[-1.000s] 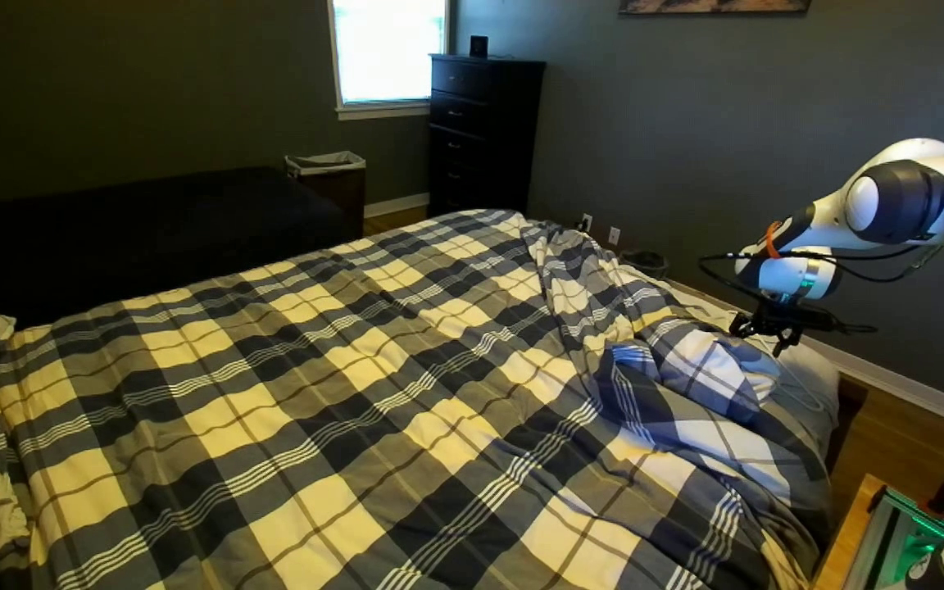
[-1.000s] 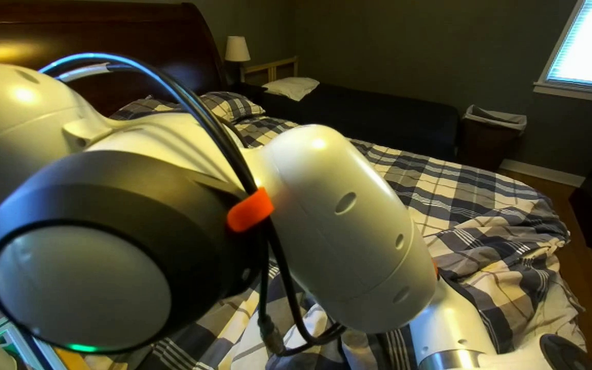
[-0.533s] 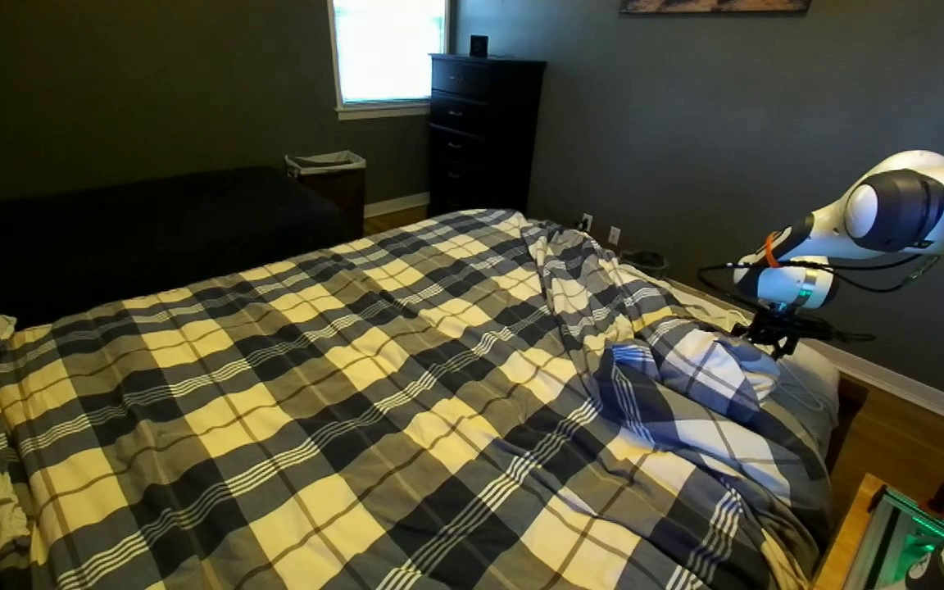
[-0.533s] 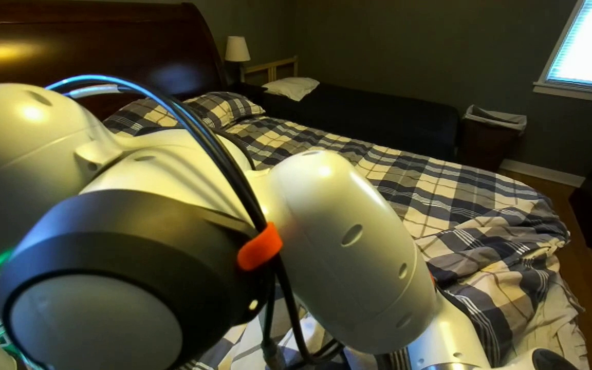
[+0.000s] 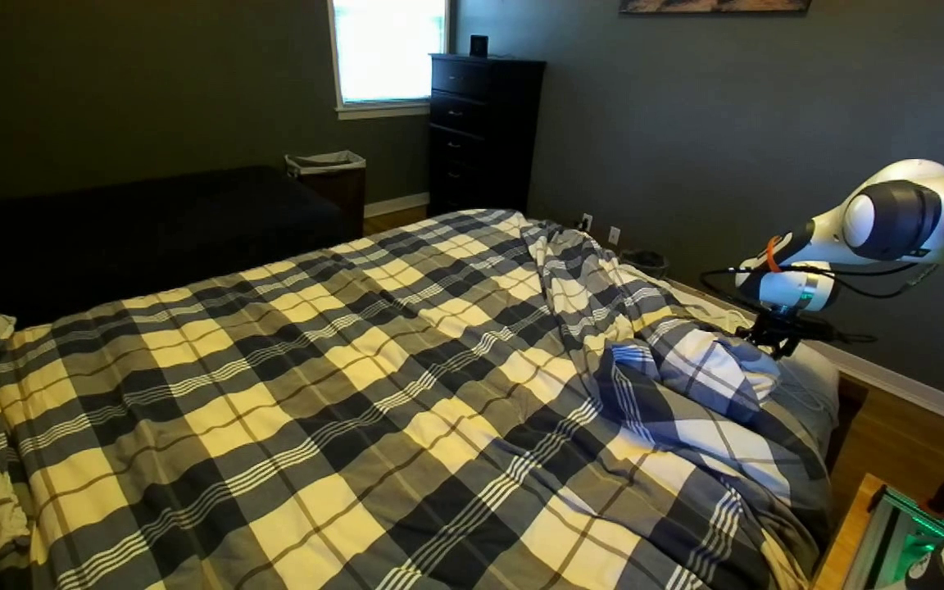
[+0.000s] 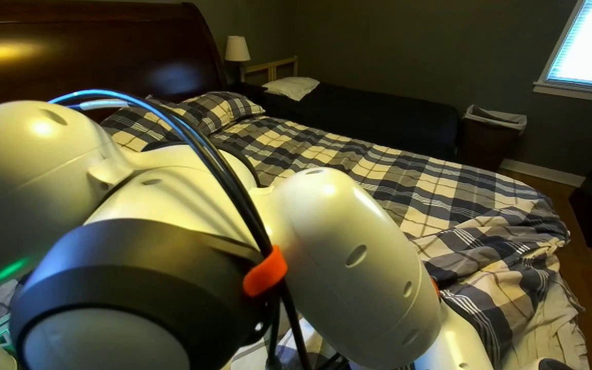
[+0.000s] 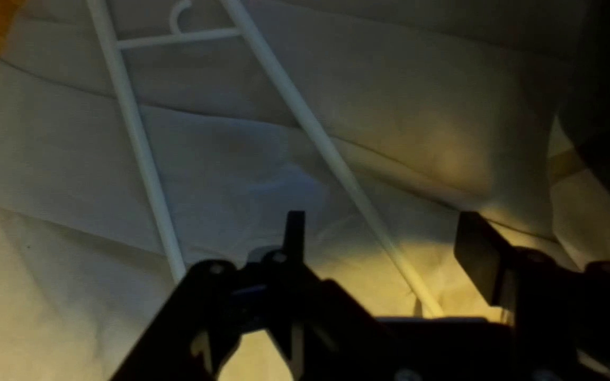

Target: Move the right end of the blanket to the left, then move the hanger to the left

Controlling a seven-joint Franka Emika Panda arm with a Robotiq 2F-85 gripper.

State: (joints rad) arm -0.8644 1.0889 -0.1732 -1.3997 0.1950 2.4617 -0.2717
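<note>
The plaid blanket (image 5: pixel 398 352) covers most of the bed in both exterior views (image 6: pixel 445 190). Its right end is bunched in folds near the foot, with a blue-white part showing. The thin white hanger (image 7: pixel 322 140) lies on the pale sheet (image 7: pixel 72 159) in the wrist view, its small hook at the top. My gripper (image 7: pixel 382 227) is open above the sheet, with one long bar of the hanger passing between the fingers in view; contact cannot be told. The hanger's near end is hidden behind the gripper. In an exterior view my gripper (image 5: pixel 767 344) is beside the bunched blanket.
A wall stands behind the bed's foot, with a small bin (image 5: pixel 644 262) beside it. A dark dresser (image 5: pixel 484 135), a hamper (image 5: pixel 326 184) and a dark bed (image 6: pixel 378 118) lie beyond. The robot's lit base frame (image 5: pixel 902 533) stands near the bed corner.
The arm and gripper have moved down toward the sheet, mostly in the first half second, with a slight further drop since. The blanket has not visibly moved.
</note>
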